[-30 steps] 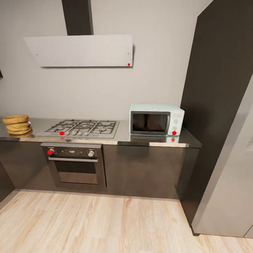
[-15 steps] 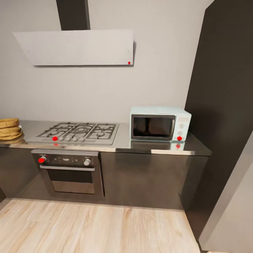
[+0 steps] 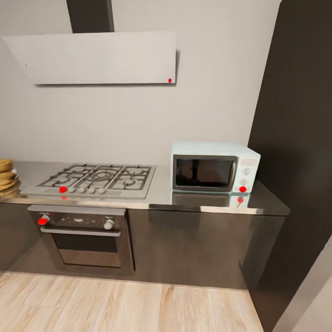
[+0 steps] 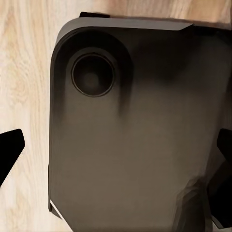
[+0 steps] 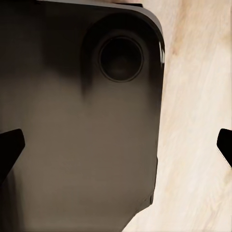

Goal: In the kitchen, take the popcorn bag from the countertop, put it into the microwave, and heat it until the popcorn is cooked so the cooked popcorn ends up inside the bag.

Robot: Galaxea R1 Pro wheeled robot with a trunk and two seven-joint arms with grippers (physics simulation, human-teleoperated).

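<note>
Both grippers are seen spread open and empty in the wrist views, the left gripper (image 4: 116,150) and the right gripper (image 5: 116,145) each hanging over the robot's dark base (image 4: 135,145) and the wooden floor (image 5: 193,145). Neither is near the countertop (image 3: 161,196). The microwave (image 3: 214,167), door shut, stands ahead toward the right. A tan stack (image 3: 5,173), possibly the popcorn bag, lies far to the left, so the left arm is judged nearer.
</note>
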